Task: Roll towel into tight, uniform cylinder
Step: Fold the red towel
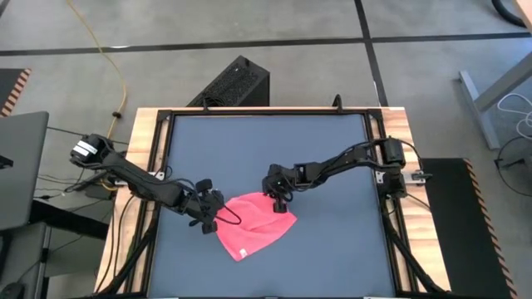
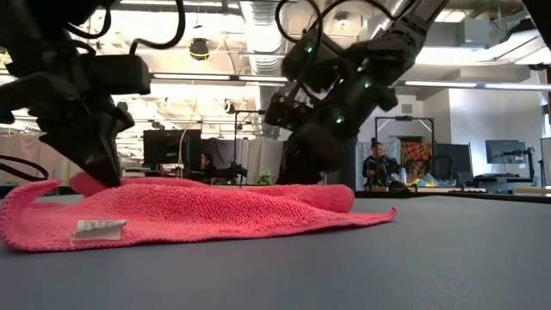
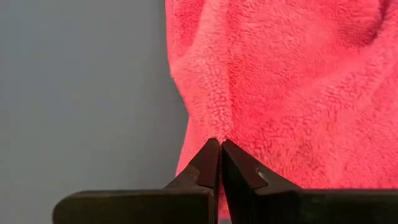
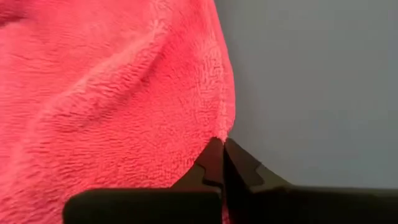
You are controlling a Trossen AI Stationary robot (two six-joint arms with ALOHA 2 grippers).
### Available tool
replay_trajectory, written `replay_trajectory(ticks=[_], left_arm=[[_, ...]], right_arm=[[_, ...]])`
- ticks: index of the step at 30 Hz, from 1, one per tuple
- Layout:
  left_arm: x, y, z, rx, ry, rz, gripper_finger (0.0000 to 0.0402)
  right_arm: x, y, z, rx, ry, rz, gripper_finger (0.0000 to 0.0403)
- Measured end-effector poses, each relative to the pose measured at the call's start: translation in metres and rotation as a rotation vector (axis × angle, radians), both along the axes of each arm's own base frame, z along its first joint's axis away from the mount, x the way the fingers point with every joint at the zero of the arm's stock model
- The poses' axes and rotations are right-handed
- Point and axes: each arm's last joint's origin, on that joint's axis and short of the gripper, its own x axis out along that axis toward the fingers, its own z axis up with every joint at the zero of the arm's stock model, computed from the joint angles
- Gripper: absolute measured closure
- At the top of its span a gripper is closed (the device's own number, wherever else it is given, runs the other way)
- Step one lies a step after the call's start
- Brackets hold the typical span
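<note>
The pink-red towel point(image 1: 253, 224) lies on the dark tabletop point(image 1: 332, 149), near its front middle, with its white tag point(image 2: 97, 228) at the near edge. My left gripper point(image 1: 213, 218) is shut on the towel's left edge. My right gripper point(image 1: 280, 202) is shut on the towel's far right edge. Both grippers are low over the table. My left gripper pinches the towel's left edge point(image 3: 208, 127) between its two fingertips, coming from the table's left and slanting down. The cloth puckers at the fingertips and the rest lies on the table. My right gripper pinches the towel's far right edge point(image 4: 222, 127) between its two fingertips, slanting down from the far right. The cloth rises a little at the pinch point(image 2: 331, 194) and the rest lies on the table.
A wooden frame point(image 1: 141, 133) borders the tabletop. A black box point(image 1: 233, 83) stands on the floor beyond the far edge. Bare tabletop lies far and right of the towel. A person point(image 2: 376, 168) sits in the room behind.
</note>
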Motion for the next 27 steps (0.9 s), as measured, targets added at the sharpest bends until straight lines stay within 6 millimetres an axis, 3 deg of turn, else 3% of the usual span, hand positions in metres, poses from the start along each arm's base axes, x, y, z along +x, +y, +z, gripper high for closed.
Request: replay_trajectory(ticks=[3,8,13,20,24,27], left_arm=[[0.004,-0.001,0.011,0.034,-0.022,-0.024,0.0401],[0.007,0.004,0.049,0.167,-0.065,-0.027,0.0401],[0.009,0.020,0.097,0.335,-0.090,0.028,0.0401],[0.014,0.053,0.174,0.508,-0.139,0.051,0.0401],[0.014,0.059,0.211,0.533,-0.205,0.034,0.0401],[0.013,0.053,0.220,0.447,-0.256,-0.030,0.0401]], right_arm=[[-0.004,-0.001,0.025,-0.004,-0.057,0.003,0.0380],[-0.018,-0.009,0.077,-0.125,-0.174,-0.038,0.0392],[-0.041,-0.022,0.137,-0.308,-0.356,-0.150,0.0392],[-0.081,-0.040,0.208,-0.517,-0.604,-0.323,0.0392],[-0.100,-0.036,0.233,-0.521,-0.716,-0.295,0.0392],[-0.108,-0.019,0.237,-0.427,-0.727,-0.189,0.0392]])
